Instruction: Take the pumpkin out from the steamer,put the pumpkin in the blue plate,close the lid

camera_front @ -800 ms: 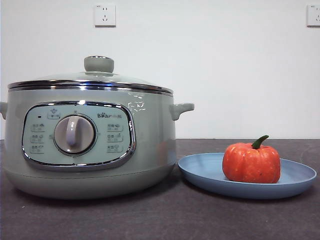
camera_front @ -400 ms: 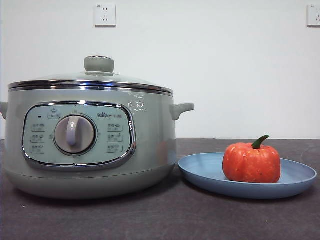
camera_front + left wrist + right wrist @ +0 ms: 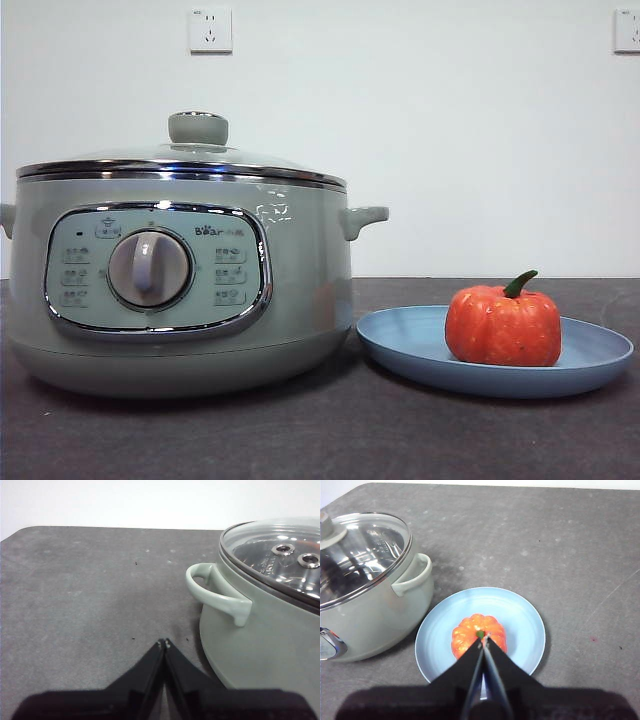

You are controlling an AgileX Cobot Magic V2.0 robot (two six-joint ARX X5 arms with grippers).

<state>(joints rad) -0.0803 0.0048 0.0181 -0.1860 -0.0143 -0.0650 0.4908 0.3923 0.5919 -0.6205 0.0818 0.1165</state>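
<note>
1. Nothing has moved since the earlier front pictures: the steamer (image 3: 185,285), the lid (image 3: 190,160), the blue plate (image 3: 590,355) and the pumpkin (image 3: 503,325) all sit where they were, and no arm shows in the front view.
2. The steamer stands on the left of the dark table (image 3: 330,435), its control panel and dial facing the near side.
3. The lid rests closed on the steamer, its chrome rim seated all around and its green knob (image 3: 198,128) upright on top.
4. The blue plate lies on the table just right of the steamer; in the front view its rim comes close to the steamer's base.
5. The pumpkin sits upright inside the plate, a little right of the plate's middle, green stem up.
6. The left gripper (image 3: 164,642) is clenched with nothing between its jaws, tips together above bare table, near the steamer's side handle (image 3: 217,592).
7. The right gripper (image 3: 482,641) is likewise pressed shut and empty, hanging above the pumpkin so that its tips line up with the stem in the wrist view; contact cannot be judged.
8. Two wall sockets (image 3: 210,30) show on the white wall on the far side.
</note>
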